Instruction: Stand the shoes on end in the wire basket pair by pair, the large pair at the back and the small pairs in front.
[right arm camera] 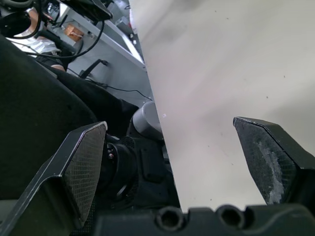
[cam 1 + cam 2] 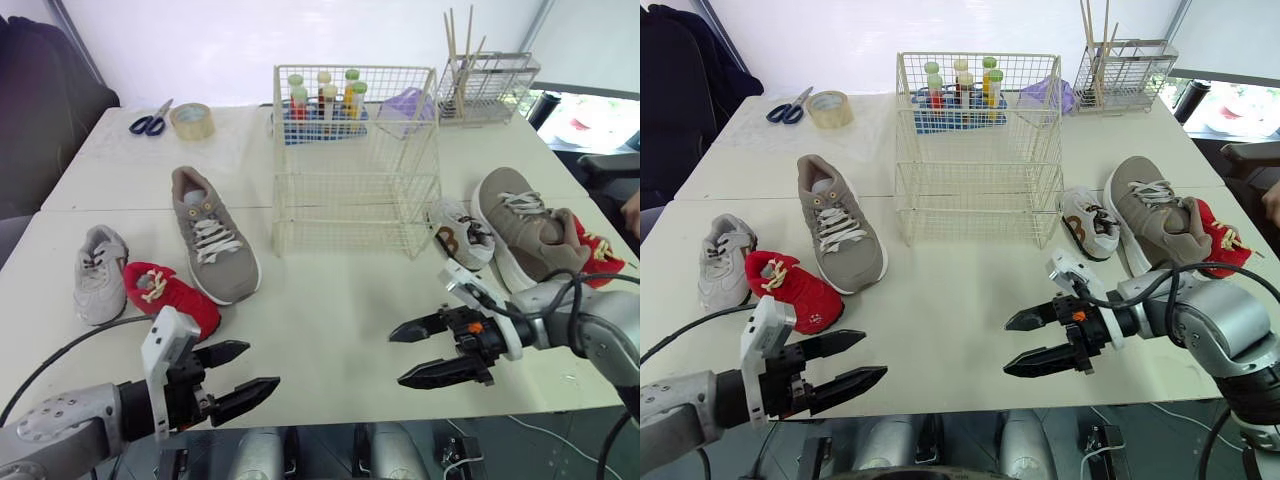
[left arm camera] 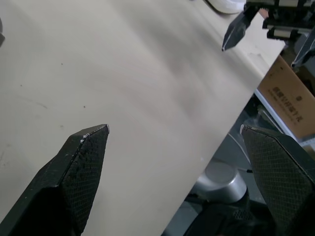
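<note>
White wire basket [image 2: 355, 160] stands mid-surface. To its left lie a large taupe sneaker [image 2: 212, 235], a small grey shoe [image 2: 100, 272] and a small red shoe [image 2: 172, 297]. To its right lie a second taupe sneaker [image 2: 525, 225], a small white shoe [image 2: 462, 232] and a second red shoe [image 2: 598, 252]. The left gripper [image 2: 262, 365] and right gripper [image 2: 397, 358] hover at the near edge, jaws open.

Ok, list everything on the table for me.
Basket: 1, white wire, centre.
Large shoes: 2, grey-brown, one each side of basket.
Small grey shoes: 2, one far left, one right of basket.
Red shoes: 2, one front left, one far right.
Scissors: 1, blue handles, back left.
Tape: 1, yellowish, by scissors.
Tubes: several, coloured caps, behind basket.
Purple item: 1, behind basket.
Rack: 1, wire, back right.
Left gripper, right gripper: jaws open, at the front.
</note>
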Available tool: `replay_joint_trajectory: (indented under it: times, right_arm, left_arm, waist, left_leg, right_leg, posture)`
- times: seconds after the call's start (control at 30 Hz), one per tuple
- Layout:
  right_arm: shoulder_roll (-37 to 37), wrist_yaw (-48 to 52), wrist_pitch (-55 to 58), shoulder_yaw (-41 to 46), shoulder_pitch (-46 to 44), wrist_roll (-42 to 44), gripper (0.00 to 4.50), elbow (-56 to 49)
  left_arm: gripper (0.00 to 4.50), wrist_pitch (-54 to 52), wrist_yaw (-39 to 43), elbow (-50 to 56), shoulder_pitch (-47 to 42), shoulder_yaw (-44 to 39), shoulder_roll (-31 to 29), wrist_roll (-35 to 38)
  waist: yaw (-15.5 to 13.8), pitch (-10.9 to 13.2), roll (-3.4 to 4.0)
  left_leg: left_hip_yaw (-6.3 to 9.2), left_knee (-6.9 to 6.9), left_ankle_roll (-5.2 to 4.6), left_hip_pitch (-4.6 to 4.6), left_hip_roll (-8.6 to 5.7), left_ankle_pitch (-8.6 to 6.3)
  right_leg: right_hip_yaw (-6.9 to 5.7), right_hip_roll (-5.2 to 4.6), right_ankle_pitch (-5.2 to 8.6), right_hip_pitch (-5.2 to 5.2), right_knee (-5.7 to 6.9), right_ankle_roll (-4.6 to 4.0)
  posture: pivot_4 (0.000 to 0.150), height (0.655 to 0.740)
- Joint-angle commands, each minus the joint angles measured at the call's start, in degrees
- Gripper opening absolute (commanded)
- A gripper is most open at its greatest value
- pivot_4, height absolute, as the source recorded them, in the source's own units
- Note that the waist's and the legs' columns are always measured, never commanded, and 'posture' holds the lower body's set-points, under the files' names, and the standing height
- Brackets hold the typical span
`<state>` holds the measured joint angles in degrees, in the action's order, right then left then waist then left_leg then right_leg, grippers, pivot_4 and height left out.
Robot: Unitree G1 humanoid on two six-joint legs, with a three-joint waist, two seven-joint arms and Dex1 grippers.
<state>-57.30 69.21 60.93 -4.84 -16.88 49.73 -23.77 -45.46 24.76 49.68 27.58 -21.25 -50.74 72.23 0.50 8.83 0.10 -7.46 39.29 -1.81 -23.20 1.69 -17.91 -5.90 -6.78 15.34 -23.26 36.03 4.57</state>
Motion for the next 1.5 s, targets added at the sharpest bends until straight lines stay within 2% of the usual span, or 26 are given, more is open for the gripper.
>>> replay_joint_trajectory:
  times: [0.03, 0.37, 0.53, 0.77, 1.03, 1.13, 1.2, 1.3, 1.4, 1.5]
  right_arm:
    - [0.4, -0.9, -1.1, -0.5, -1.2, -1.1, 4.5, -1.7]
    - [0.6, -0.8, -5.4, -3.7, -2.8, -6.3, 4.5, -1.2]
    - [0.5, -0.2, -5.9, -4.2, -3.6, -6.9, 4.5, -1.6]
    - [1.7, -2.0, -3.4, -4.8, -8.1, -6.7, 4.5, -2.7]
    - [-0.1, 0.7, 4.3, 0.5, -21.7, 1.5, 4.5, -1.0]
    - [-1.6, 4.6, 5.0, 1.5, -34.5, 1.8, 4.5, 5.8]
    - [-1.3, 6.3, 1.7, -0.1, -40.3, -1.7, 4.5, 10.7]
    - [-1.5, 9.8, -8.7, -6.0, -44.1, -12.0, 4.5, 17.0]
    - [-1.9, 14.6, -20.0, -12.1, -45.0, -22.6, 4.5, 23.3]
    - [0.5, 17.3, -31.4, -17.6, -46.2, -32.7, 4.5, 33.7]
  left_arm:
    - [4.46, 0.7, -0.2, 1.7, 0.4, 0.3, 0.7, 0.0]
    - [4.46, 0.9, -1.0, 0.9, -0.8, 2.0, 2.5, -2.2]
    - [4.46, 1.4, 1.2, -0.2, 0.0, 1.5, 3.2, -2.6]
    - [4.46, 2.5, 4.7, -2.8, -0.3, 2.2, 3.3, -8.3]
    - [4.46, 1.7, 8.8, -4.2, -1.2, -0.6, 1.3, -9.7]
    - [4.46, -2.1, 12.4, -6.9, -7.2, -10.3, -7.0, -0.4]
    - [4.46, -5.4, 14.6, -10.1, -11.5, -16.3, -13.1, 4.8]
    - [4.46, -9.0, 18.1, -13.6, -15.8, -20.7, -18.7, 7.4]
    - [4.46, -10.6, 19.2, -14.9, -19.2, -21.9, -20.7, 9.8]
    - [4.46, -10.0, 16.4, -14.5, -23.6, -20.2, -20.8, 13.2]
  waist:
    - [0.1, 0.0, 0.0]
    - [0.0, 0.0, 0.0]
    - [0.0, 0.0, 0.0]
    - [0.0, 0.0, 0.0]
    - [0.1, 0.0, 0.01]
    - [0.1, 0.1, 0.05]
    - [0.1, 0.1, 0.05]
    - [0.5, 0.1, 0.01]
    - [0.7, 0.2, 0.02]
    - [0.7, 0.3, 0.03]
  left_leg:
    - [0.0, 0.0, 0.0, 0.0, 0.0, 0.0]
    - [-0.01, 0.0, 0.02, 0.0, 0.0, 0.01]
    - [-0.01, 0.0, 0.03, 0.01, 0.0, 0.02]
    - [-0.01, 0.0, 0.04, 0.01, 0.0, 0.03]
    - [-0.01, 0.0, 0.05, -0.01, 0.03, 0.03]
    - [0.0, 0.01, 0.06, -0.06, 0.03, 0.03]
    - [0.04, 0.01, 0.17, -0.14, 0.03, 0.1]
    - [0.09, -0.04, 0.19, -0.12, 0.04, 0.1]
    - [-0.16, -0.07, 0.1, -0.14, -0.02, 0.05]
    - [-0.24, -0.07, 0.1, -0.18, -0.02, 0.07]
  right_leg:
    - [0.0, 0.0, 0.0, 0.0, 0.0, 0.0]
    - [-0.02, 0.02, -0.01, 0.0, 0.01, 0.03]
    - [-0.06, 0.04, -0.02, -0.01, 0.02, 0.03]
    - [-0.06, 0.09, -0.01, -0.04, 0.03, 0.03]
    - [-0.06, 0.03, -0.01, -0.09, 0.05, 0.02]
    - [-0.06, 0.0, 0.03, -0.16, 0.11, -0.06]
    - [-0.06, -0.01, 0.05, -0.31, 0.18, -0.18]
    - [-0.14, 0.04, 0.07, -0.24, 0.07, -0.16]
    - [-0.14, 0.08, -0.03, -0.3, 0.08, 0.13]
    - [-0.14, 0.1, -0.07, -0.38, 0.11, 0.38]
  posture:
    - [0.15, 0.74]
    - [0.15, 0.74]
    - [0.15, 0.74]
    - [0.15, 0.74]
    - [0.15, 0.74]
    - [0.15, 0.74]
    - [0.15, 0.74]
    - [0.15, 0.74]
    - [0.15, 0.74]
    - [0.15, 0.74]
